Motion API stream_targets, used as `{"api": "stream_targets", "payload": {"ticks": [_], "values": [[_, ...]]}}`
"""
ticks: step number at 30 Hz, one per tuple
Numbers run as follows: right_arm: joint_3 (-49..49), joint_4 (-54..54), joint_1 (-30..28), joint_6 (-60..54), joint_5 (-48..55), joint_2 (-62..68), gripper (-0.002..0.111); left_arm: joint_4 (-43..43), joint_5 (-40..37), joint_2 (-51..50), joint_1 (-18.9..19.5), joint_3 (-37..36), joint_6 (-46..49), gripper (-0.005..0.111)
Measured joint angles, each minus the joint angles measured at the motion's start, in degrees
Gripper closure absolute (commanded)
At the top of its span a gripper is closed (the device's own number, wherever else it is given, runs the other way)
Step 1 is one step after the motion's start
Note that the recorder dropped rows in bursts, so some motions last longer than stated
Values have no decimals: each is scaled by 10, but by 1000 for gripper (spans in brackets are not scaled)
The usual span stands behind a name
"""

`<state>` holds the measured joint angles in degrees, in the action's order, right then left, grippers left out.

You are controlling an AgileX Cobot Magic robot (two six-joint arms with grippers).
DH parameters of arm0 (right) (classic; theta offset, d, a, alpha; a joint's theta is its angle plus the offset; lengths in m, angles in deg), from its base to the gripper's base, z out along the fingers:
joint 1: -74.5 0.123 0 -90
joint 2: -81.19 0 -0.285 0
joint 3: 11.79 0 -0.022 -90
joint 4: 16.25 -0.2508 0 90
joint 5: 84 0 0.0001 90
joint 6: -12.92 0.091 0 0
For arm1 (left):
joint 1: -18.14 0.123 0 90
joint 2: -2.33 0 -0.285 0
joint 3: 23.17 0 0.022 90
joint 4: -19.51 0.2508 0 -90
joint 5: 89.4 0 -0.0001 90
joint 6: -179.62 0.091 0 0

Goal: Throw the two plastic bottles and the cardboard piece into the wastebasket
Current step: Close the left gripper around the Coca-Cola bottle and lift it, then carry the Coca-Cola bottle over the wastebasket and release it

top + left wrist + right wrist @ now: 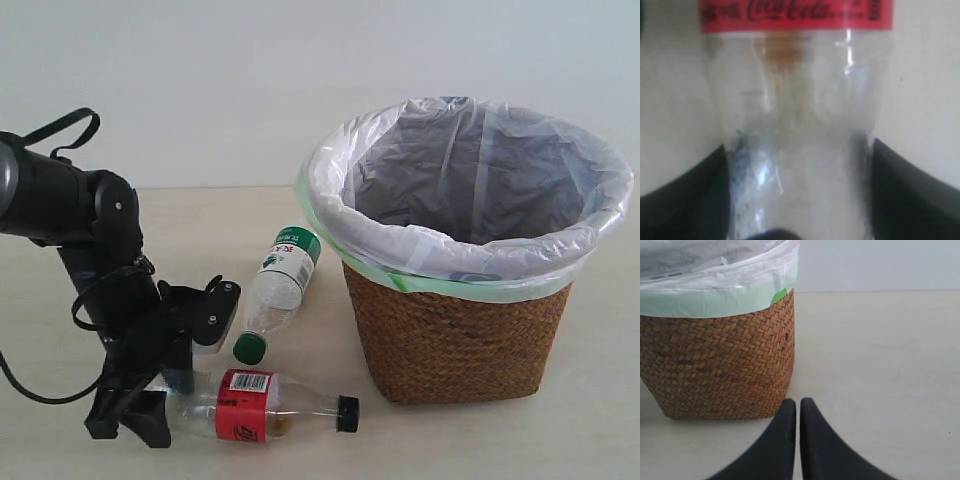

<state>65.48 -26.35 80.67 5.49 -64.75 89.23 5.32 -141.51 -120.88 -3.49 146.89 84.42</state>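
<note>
The longer clear bottle with the red label (262, 405) and black cap lies on the table in front, cap pointing towards the wastebasket (455, 340). My left gripper (165, 398) is shut on its clear base end; in the left wrist view the bottle (797, 115) fills the gap and both black fingers (700, 195) press its sides. The shorter bottle with the green-and-white label (282, 282) lies just behind, green cap towards the front. My right gripper (798, 401) is shut and empty, raised beside the wicker basket (715, 365). No cardboard piece shows in any view.
The basket's white bag with green edge (470, 250) folds over the rim, well above the bottles. Light tabletop (880, 355) stretches beside the basket. The left arm's black body and cables (70, 210) stand at the left.
</note>
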Motion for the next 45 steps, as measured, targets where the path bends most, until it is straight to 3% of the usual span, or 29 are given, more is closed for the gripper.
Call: {"api": "stream_targets", "payload": {"ticks": [5, 8, 13, 20, 27, 32, 36, 40, 45], "values": [[0, 0, 0, 0, 0, 0, 108, 0, -9, -9, 0, 5, -30, 49], [0, 0, 0, 0, 0, 0, 108, -4, -11, -11, 0, 7, -89, 58], [0, 0, 0, 0, 0, 0, 108, -6, -13, -11, 0, 7, -261, 103], [0, 0, 0, 0, 0, 0, 108, 35, -57, -11, 0, 7, -345, 103], [0, 0, 0, 0, 0, 0, 108, 34, -114, 4, 0, -1, -335, 103], [0, 0, 0, 0, 0, 0, 108, -2, -118, 82, 0, -3, -331, 103], [0, 0, 0, 0, 0, 0, 108, -8, -119, 163, 5, -3, -388, 103], [0, 0, 0, 0, 0, 0, 108, 19, -137, 215, 31, -3, -471, 103], [0, 0, 0, 0, 0, 0, 108, 53, -146, 273, 115, -3, -665, 103]]}}
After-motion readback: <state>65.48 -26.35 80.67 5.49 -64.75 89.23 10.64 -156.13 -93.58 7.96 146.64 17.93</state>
